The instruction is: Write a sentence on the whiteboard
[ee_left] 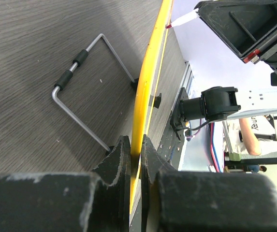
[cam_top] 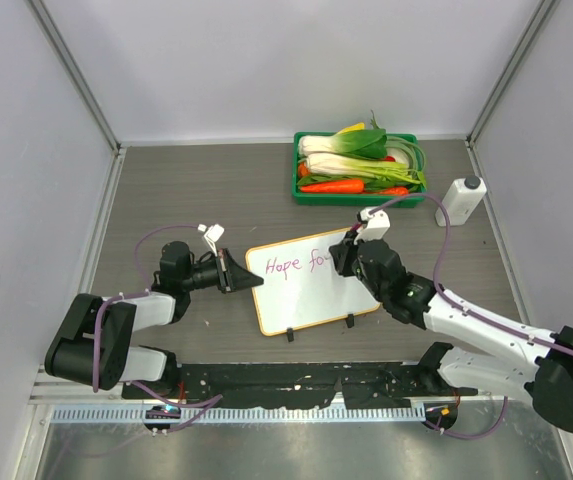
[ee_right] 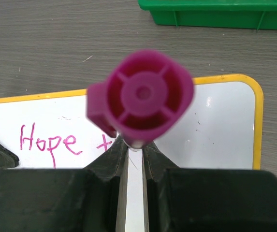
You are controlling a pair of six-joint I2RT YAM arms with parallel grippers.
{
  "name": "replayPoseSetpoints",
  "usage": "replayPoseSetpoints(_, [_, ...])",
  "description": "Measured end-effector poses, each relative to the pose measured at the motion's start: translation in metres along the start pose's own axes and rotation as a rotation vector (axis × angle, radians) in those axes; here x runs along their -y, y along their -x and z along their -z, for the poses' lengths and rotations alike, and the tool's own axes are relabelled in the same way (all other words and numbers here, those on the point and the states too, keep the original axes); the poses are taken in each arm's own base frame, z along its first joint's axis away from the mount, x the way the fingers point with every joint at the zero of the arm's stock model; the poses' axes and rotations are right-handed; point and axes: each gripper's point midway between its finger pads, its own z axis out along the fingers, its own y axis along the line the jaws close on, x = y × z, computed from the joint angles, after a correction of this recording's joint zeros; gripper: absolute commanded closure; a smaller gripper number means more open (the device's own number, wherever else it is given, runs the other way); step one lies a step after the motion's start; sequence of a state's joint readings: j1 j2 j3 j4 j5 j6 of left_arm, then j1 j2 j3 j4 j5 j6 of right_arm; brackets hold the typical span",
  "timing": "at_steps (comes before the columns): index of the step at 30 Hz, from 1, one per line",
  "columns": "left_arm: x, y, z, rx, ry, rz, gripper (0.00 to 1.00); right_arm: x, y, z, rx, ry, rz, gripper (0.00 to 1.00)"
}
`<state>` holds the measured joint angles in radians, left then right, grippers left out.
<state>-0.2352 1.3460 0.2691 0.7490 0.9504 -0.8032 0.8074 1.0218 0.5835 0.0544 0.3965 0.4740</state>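
Note:
The whiteboard point(cam_top: 311, 295), white with an orange rim, lies in the middle of the table. Pink writing point(cam_top: 288, 265) on it reads "Hope fo"; the right wrist view shows "Hope" point(ee_right: 47, 141) and the start of a letter. My left gripper point(cam_top: 238, 272) is shut on the board's left rim point(ee_left: 140, 116), seen edge-on in the left wrist view. My right gripper point(cam_top: 351, 252) is shut on a pink marker point(ee_right: 140, 99), held upright over the board's upper middle; its end hides the tip and the latest strokes.
A green tray point(cam_top: 359, 190) of vegetables stands behind the board, its edge in the right wrist view point(ee_right: 215, 17). A white bottle point(cam_top: 460, 200) stands at the right. A bent metal wire stand point(ee_left: 87, 92) lies under the board's left side.

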Motion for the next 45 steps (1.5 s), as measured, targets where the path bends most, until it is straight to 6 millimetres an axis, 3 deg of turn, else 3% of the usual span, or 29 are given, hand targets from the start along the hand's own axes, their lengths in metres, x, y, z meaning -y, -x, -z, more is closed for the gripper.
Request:
replayPoseSetpoints(14, [0.0,0.0,0.0,0.0,0.0,0.0,1.0,0.003,-0.01,0.006,-0.018,0.017,-0.001,0.99])
replayPoseSetpoints(45, [0.0,0.0,0.0,0.001,0.0,0.0,1.0,0.001,0.003,-0.003,0.021,-0.005,0.006,0.99])
